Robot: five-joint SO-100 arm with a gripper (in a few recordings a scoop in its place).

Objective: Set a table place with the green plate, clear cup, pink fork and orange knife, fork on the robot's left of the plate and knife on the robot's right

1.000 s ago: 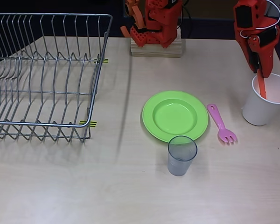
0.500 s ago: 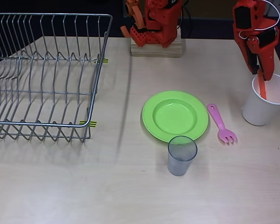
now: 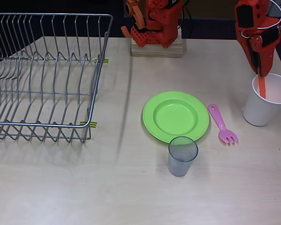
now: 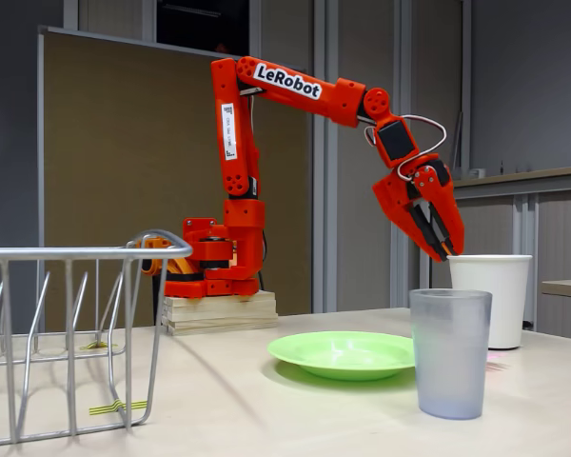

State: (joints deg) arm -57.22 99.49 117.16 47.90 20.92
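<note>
I've closed the gripper (image 3: 262, 75) at upper right, fingers clenched on the orange knife (image 3: 262, 87), still standing in the white cup (image 3: 267, 101); next, carry it beside the green plate (image 3: 176, 116).

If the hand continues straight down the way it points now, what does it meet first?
Most likely the orange knife standing inside the white cup: the hand points down into its mouth, fingertips at the rim. Depth is uncertain.

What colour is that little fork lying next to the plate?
Pink. The pink fork shows best in the overhead view, beside the green plate.

green plate (image 3: 176, 116) lime | pink fork (image 3: 222, 124) | orange knife (image 3: 262, 87) | clear cup (image 3: 182, 156) grey-tinted | white cup (image 3: 266, 100) | table (image 3: 131, 187) pale wood-grain
</note>
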